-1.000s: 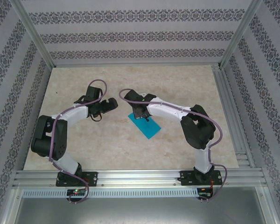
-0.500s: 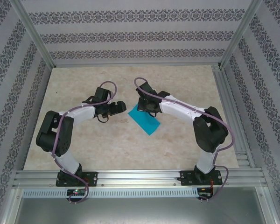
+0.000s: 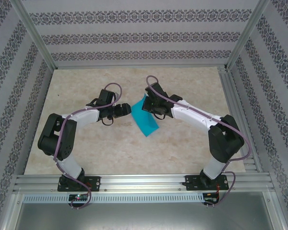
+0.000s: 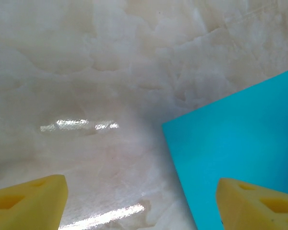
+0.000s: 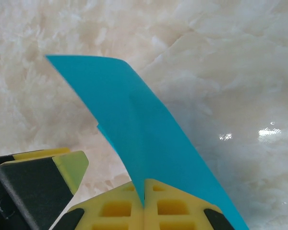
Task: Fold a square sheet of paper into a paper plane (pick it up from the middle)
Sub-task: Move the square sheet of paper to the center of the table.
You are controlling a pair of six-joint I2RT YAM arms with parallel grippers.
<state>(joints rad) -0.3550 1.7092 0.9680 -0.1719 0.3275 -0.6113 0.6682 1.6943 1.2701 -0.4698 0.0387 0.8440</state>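
Pinching paper mid-sheet at frame bottom, right gripper clamped; sheet curls up off table, likely for fold. Left gripper agape beside paper edge, ready to assist.

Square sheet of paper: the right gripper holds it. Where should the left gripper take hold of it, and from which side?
Take the square sheet of paper by its free left edge, probably coming from the left. The right gripper is shut on its far part and lifts it into a curve; the left gripper is open, with that straight edge between its fingers.
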